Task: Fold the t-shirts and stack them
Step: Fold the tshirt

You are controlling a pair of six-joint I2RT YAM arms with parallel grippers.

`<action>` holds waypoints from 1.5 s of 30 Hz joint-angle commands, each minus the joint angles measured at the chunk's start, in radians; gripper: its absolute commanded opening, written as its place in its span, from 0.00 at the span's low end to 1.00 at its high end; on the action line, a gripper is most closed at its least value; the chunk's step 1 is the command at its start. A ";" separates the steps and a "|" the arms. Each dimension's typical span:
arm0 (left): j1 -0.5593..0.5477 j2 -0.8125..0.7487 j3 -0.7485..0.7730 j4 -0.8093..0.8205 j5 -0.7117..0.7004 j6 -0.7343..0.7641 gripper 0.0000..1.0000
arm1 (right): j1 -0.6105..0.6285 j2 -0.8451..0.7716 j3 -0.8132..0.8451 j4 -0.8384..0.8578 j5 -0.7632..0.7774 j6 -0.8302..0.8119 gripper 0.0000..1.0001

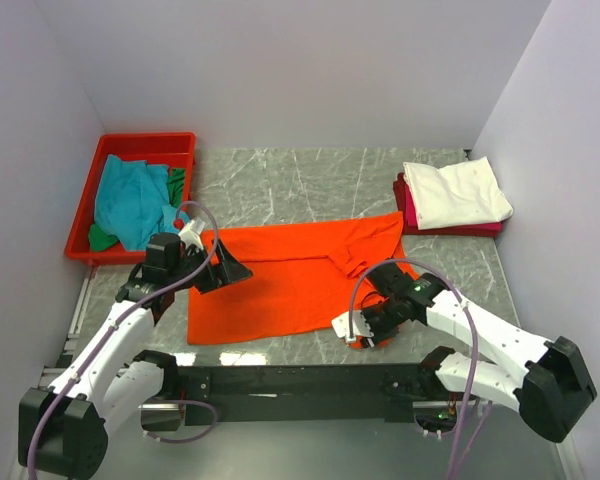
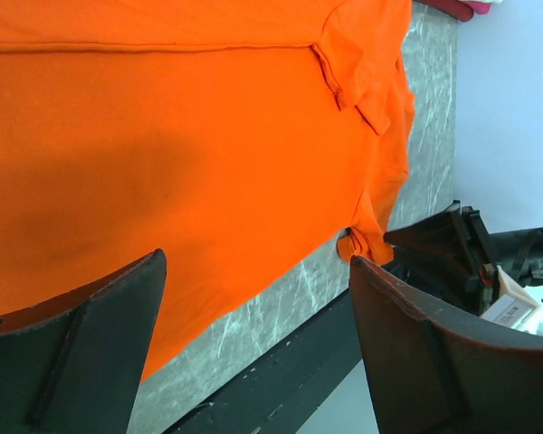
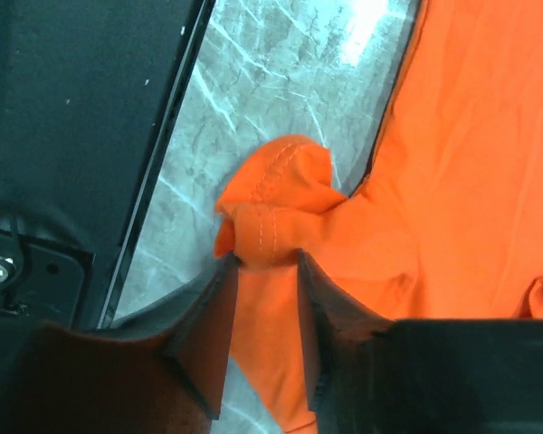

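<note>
Orange t-shirt (image 1: 290,275): lay spread mostly flat on the table (image 1: 280,185), starting just right of the red tray (image 1: 145,140) at its near corner and reaching away from the tray to the right.
Shirt's far-from-tray corner: was bunched into a small wad with a stitched hem showing, lifted a little off the marbled surface.
My right tool (image 1: 360,335): was pinched narrow on that bunched corner, with orange cloth squeezed between both fingers; it stood well right of the tray, near the table's front edge.
My left tool (image 1: 230,270): stood wide, with nothing between its fingers, above the shirt's edge nearest the tray; I could not tell whether it touched the cloth.
Teal t-shirt (image 1: 130,200): lay crumpled inside the tray, filling most of it.
Green t-shirt (image 1: 175,185): lay in the tray too, peeking out from under the teal one.
White t-shirt (image 1: 458,192): sat folded far right of the tray, by the wall on that side.
Magenta-red t-shirt (image 1: 408,205): lay folded directly under the white one, its edge showing on the side facing the tray.
</note>
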 commanded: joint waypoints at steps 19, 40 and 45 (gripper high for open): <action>-0.015 -0.059 0.028 -0.002 -0.055 -0.005 0.88 | 0.189 0.415 0.453 0.272 0.131 0.471 0.49; -0.019 -0.079 0.031 -0.019 -0.066 -0.016 0.88 | 0.317 0.123 0.009 0.129 0.039 0.207 0.40; -0.019 -0.085 0.028 -0.027 -0.077 -0.025 0.88 | 0.331 0.126 -0.030 0.181 0.082 0.243 0.40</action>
